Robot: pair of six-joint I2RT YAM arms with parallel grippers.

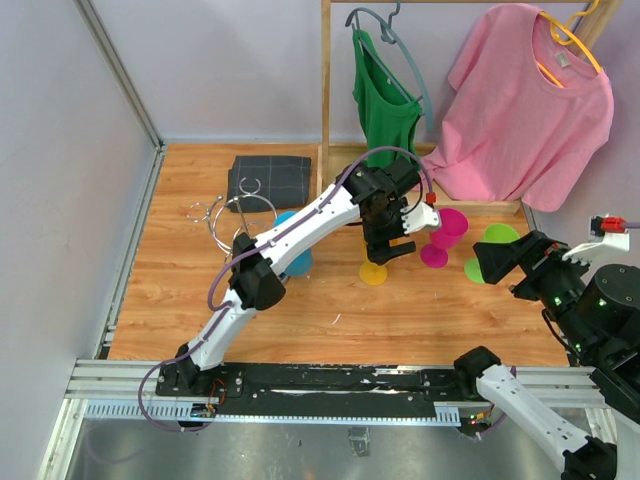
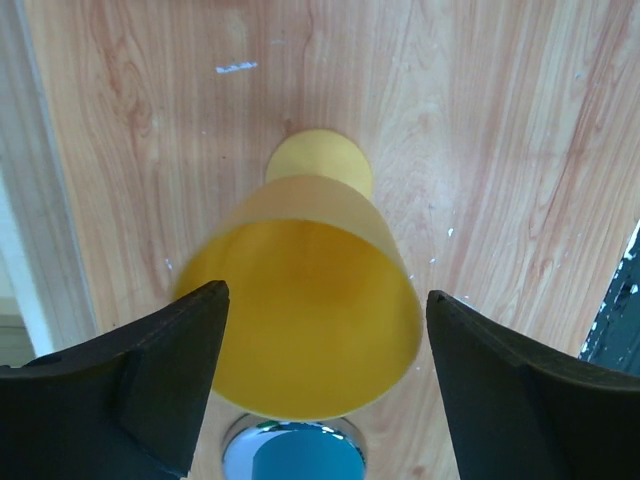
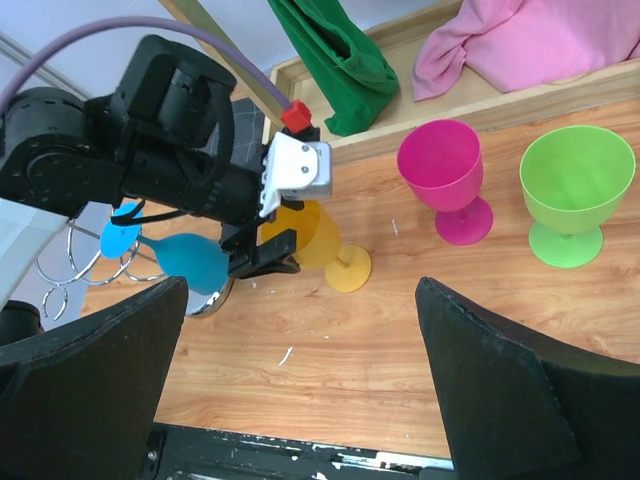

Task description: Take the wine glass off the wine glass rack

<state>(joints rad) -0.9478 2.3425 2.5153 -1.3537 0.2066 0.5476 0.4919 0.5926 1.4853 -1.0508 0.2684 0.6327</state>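
The silver wire wine glass rack [image 1: 232, 213] stands at the left of the table; its shiny round base shows in the left wrist view [image 2: 240, 445]. A blue wine glass [image 3: 187, 260] hangs on it, partly hidden by the left arm in the top view [image 1: 300, 262]. A yellow wine glass [image 2: 300, 320] has its foot [image 1: 373, 272] on the table right of the rack. My left gripper [image 2: 325, 300] is open, with one finger on each side of the yellow bowl. My right gripper [image 3: 300, 380] is open and empty, above the table at the right [image 1: 497, 262].
A pink glass [image 1: 448, 228] and a green glass [image 1: 497, 237] stand right of the yellow one. A dark folded cloth [image 1: 270, 178] lies at the back. A wooden clothes rack [image 1: 326, 100] holds a green top [image 1: 385, 100] and a pink shirt [image 1: 530, 110].
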